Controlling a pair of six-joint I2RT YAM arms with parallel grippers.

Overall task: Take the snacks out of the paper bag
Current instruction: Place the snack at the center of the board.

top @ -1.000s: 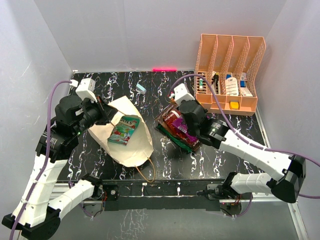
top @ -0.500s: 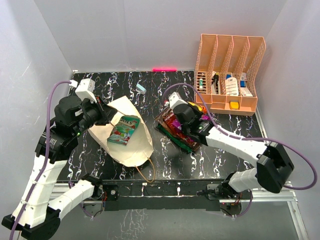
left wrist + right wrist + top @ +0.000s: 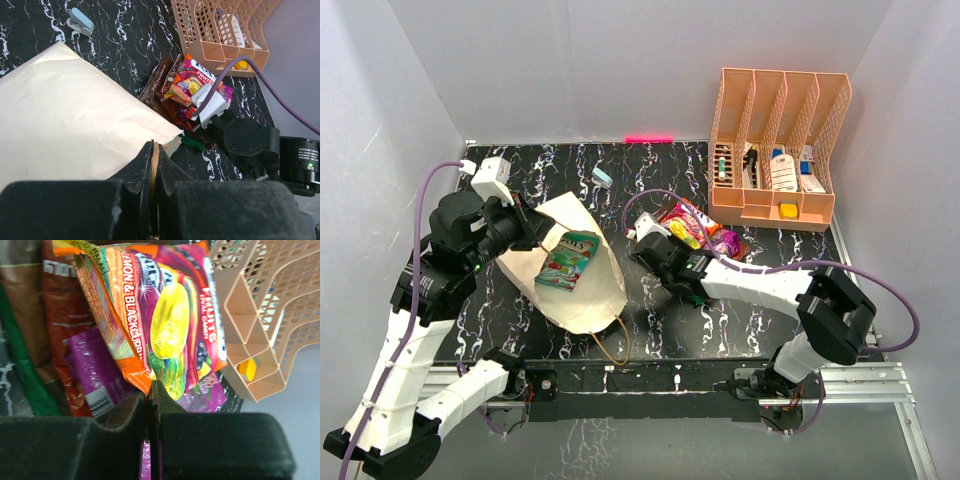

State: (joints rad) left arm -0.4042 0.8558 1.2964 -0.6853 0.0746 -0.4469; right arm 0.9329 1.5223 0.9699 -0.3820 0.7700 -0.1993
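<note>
The tan paper bag [image 3: 582, 290] is held up open at the left middle, with a teal packet [image 3: 568, 259] at its mouth. My left gripper [image 3: 526, 226] is shut on the bag's edge, and tan paper shows between the jaws in the left wrist view [image 3: 154, 146]. A pile of snacks [image 3: 698, 230] lies right of the bag: a bright fruit-candy packet [image 3: 172, 315], a purple one [image 3: 95, 365], a red-brown one [image 3: 60, 325] and a dark green one [image 3: 12, 355]. My right gripper [image 3: 670, 258] is at the pile's near-left edge, shut, with the corner of the bright fruit-candy packet between its jaws [image 3: 151, 386].
The orange divided rack [image 3: 775, 140] with small bottles and boxes stands at the back right, close behind the pile [image 3: 186, 89]. A small light-blue block [image 3: 602, 177] lies behind the bag. The bag's cord handle [image 3: 612, 345] trails toward the front edge.
My right gripper has come down to the snack pile, bringing the fruit-candy packet onto it. The left gripper and the bag have not moved.
</note>
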